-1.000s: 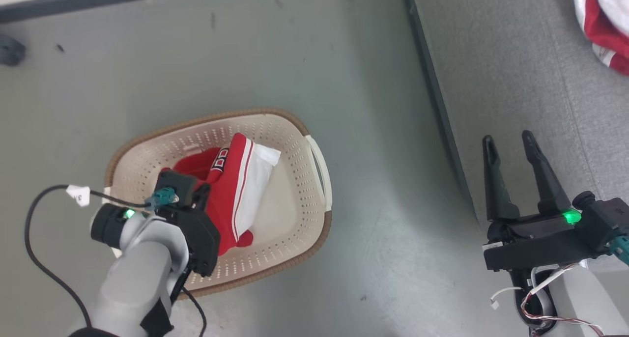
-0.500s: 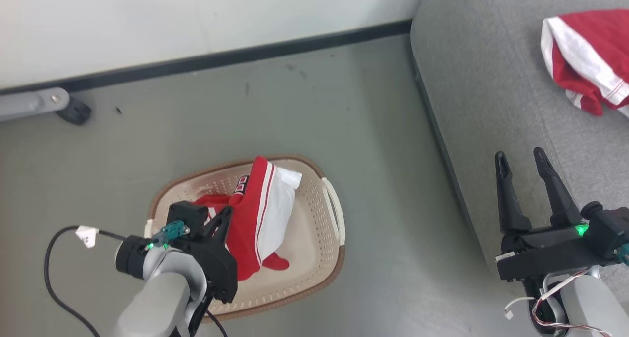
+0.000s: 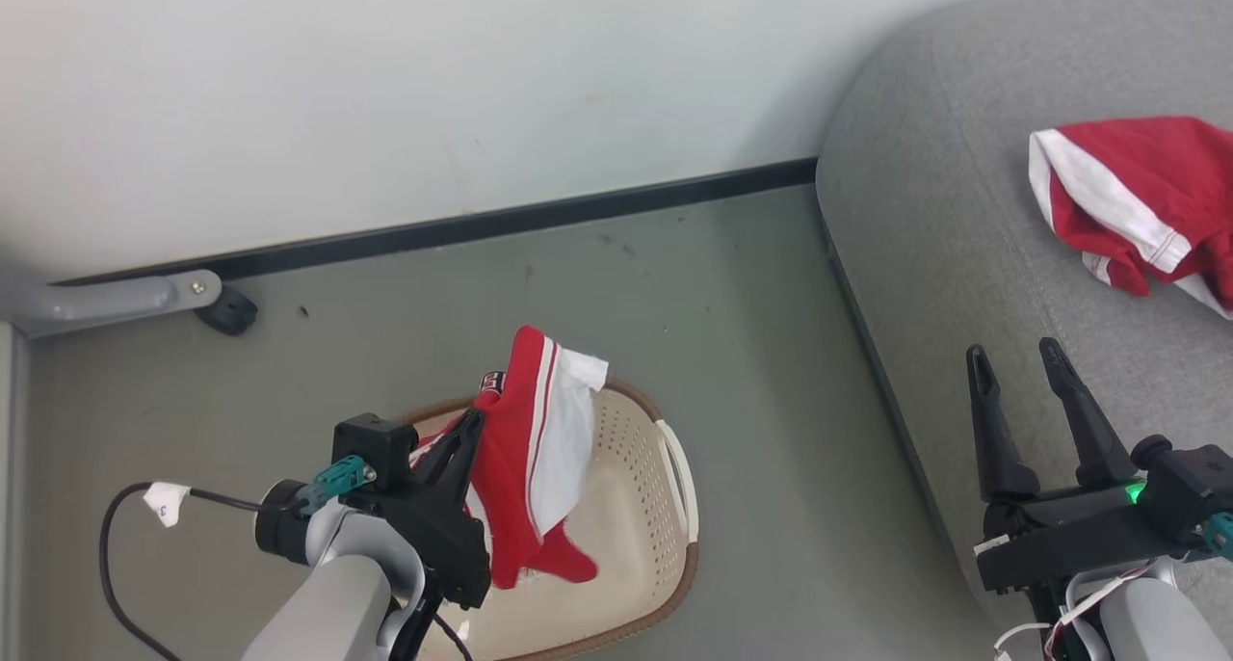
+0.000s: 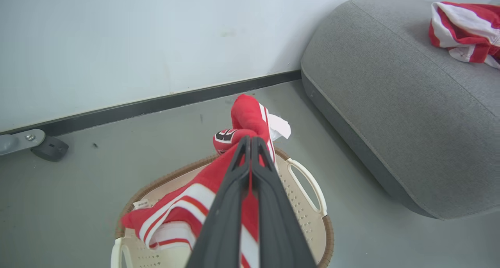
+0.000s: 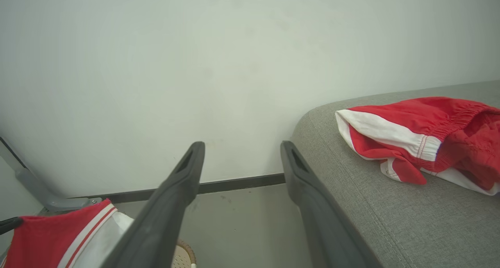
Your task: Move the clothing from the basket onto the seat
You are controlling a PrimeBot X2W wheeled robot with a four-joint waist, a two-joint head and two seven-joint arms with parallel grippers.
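Head view: your left gripper (image 3: 472,422) is clamped on the red jersey (image 3: 535,449), which hangs over the basket (image 3: 679,488). The basket stands on the floor (image 3: 751,353), well apart from the seat (image 3: 925,256). The red shorts (image 3: 1127,194) lie on the seat near its far edge. Your right gripper (image 3: 1013,353) hovers over the seat's near left edge, fingers spread, holding nothing.

Left wrist view: both fingers meet on a fold of the jersey; loose cloth drapes towards the basket's rim, and whether it touches is unclear.

Right wrist view: the fingers stand parted and empty, the shorts beyond them.

You are probably mid-carry with the second garment. Next, open your left gripper and release it over the basket.
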